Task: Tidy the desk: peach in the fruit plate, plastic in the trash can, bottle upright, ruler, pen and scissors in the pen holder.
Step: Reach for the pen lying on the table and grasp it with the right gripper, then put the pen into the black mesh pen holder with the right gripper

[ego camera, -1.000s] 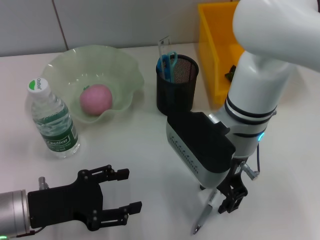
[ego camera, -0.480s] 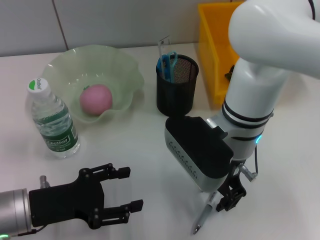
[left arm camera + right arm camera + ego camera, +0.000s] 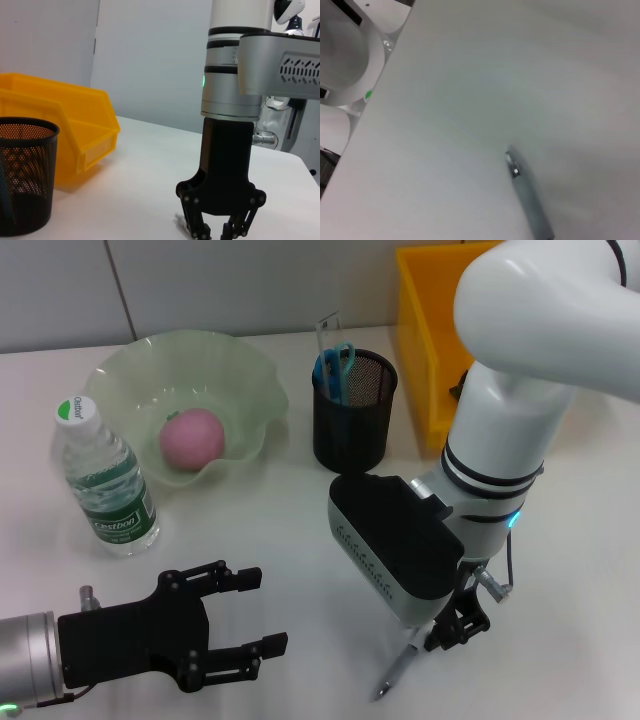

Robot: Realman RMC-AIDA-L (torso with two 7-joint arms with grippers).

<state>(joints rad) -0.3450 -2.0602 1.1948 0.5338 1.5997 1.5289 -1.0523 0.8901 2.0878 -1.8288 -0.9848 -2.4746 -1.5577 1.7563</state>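
Two grippers sit nearest on the white desk (image 3: 260, 530). The left gripper (image 3: 245, 615) hovers low at the near edge, fingers spread wide and holding nothing. The right gripper (image 3: 455, 625) points down, closing on the upper end of a grey pen (image 3: 395, 680) whose tip slants toward the desk; its fingertips are partly hidden behind the arm's black housing. Farther back a bottle (image 3: 105, 480) stands upright beside a green fruit plate (image 3: 250, 380) holding a pink peach (image 3: 192, 437). A black mesh pen holder (image 3: 353, 415) contains blue-handled scissors (image 3: 335, 365) and a clear ruler (image 3: 328, 330), both largely concealed. Behind stands a yellow bin (image 3: 425, 350), cut off by the arm, against a pale wall (image 3: 250, 280).
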